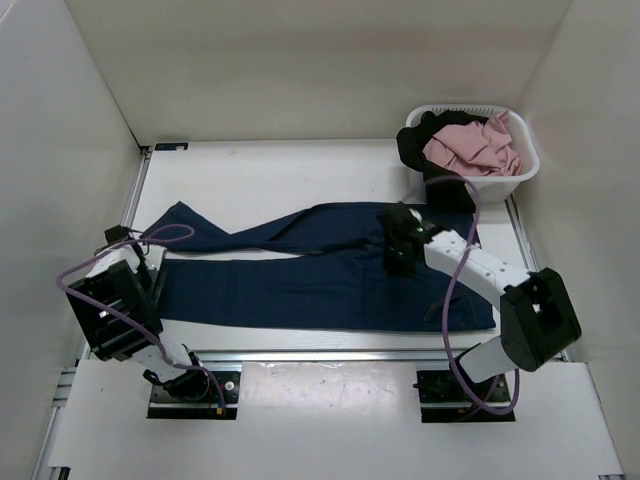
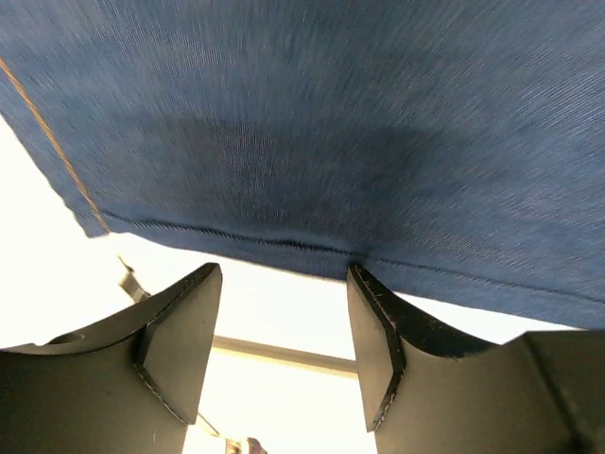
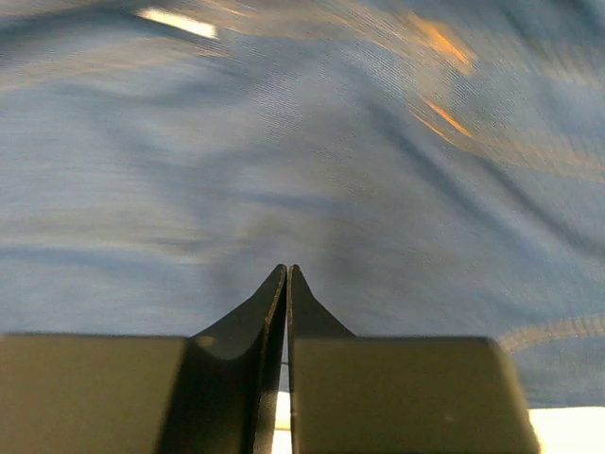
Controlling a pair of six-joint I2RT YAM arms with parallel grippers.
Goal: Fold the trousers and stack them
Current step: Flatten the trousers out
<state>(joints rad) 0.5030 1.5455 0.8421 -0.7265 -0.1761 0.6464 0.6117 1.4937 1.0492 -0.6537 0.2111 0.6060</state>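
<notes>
- The dark navy-blue denim trousers (image 1: 300, 285) lie flat across the white table (image 1: 280, 175), waist to the right and legs running left.
- My left gripper (image 2: 284, 272) is spread wide, its fingertips at a stitched hem edge.
- My right gripper (image 3: 286, 270) is pressed together, tips above the denim; I cannot tell whether cloth is caught.
- A white plastic basket (image 1: 528, 170) in the far right corner holds a pink cloth (image 1: 470, 150) and a black garment (image 1: 418, 148).
</notes>
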